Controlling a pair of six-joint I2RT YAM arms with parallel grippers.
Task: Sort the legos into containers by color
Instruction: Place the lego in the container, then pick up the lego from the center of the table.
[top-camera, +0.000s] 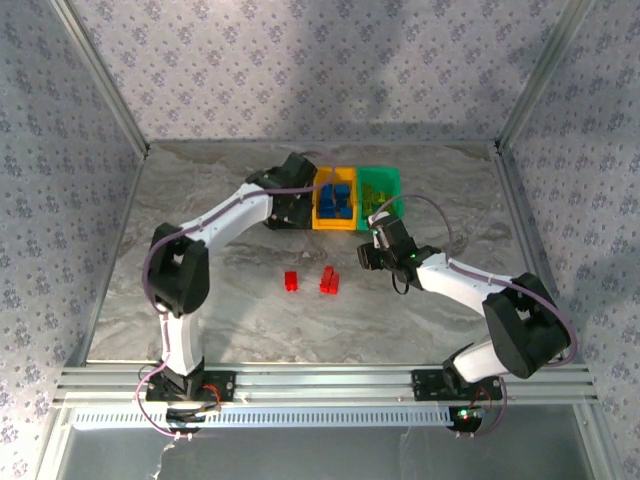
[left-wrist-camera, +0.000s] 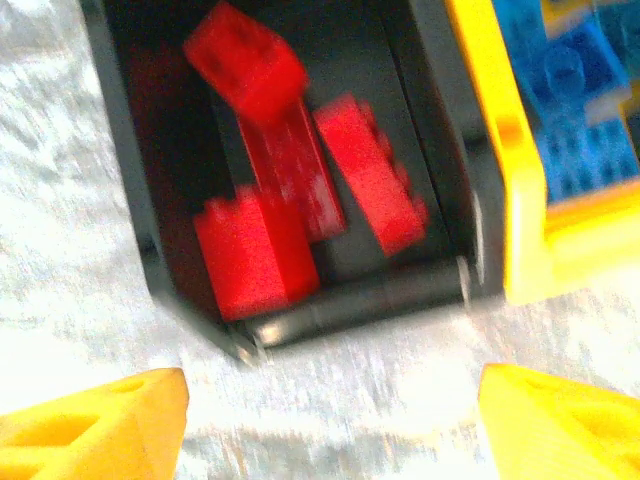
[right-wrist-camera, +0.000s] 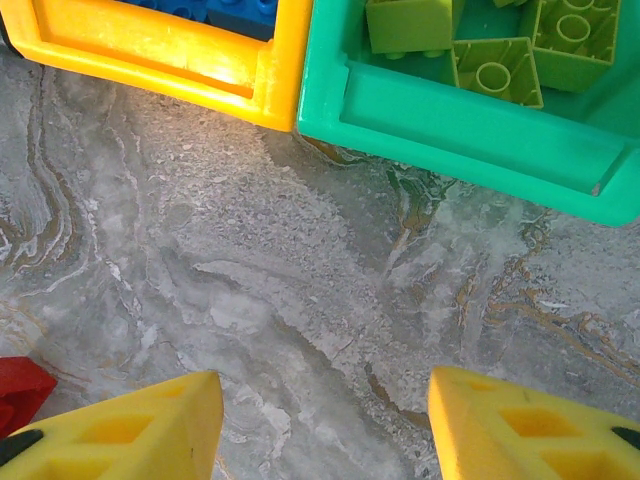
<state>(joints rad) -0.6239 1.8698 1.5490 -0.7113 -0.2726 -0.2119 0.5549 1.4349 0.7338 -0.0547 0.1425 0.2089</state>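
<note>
L gripper (left-wrist-camera: 330, 425) hangs over the black bin (left-wrist-camera: 120, 170), jaws spread w/ nothing between. The red legos (left-wrist-camera: 265, 255) lie inside it, so prob. this is the drop spot for red. R gripper (right-wrist-camera: 325, 420) is spread too and empty, just before the yellow bin (right-wrist-camera: 150, 45) & green bin (right-wrist-camera: 450, 120), while loose reds (top-camera: 328, 280) lie on the table (top-camera: 250, 310). No labels or writing legible.

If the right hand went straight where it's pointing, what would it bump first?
Probably the bare table, just before the green bin. How steeply the right hand tilts is hard to judge.
</note>
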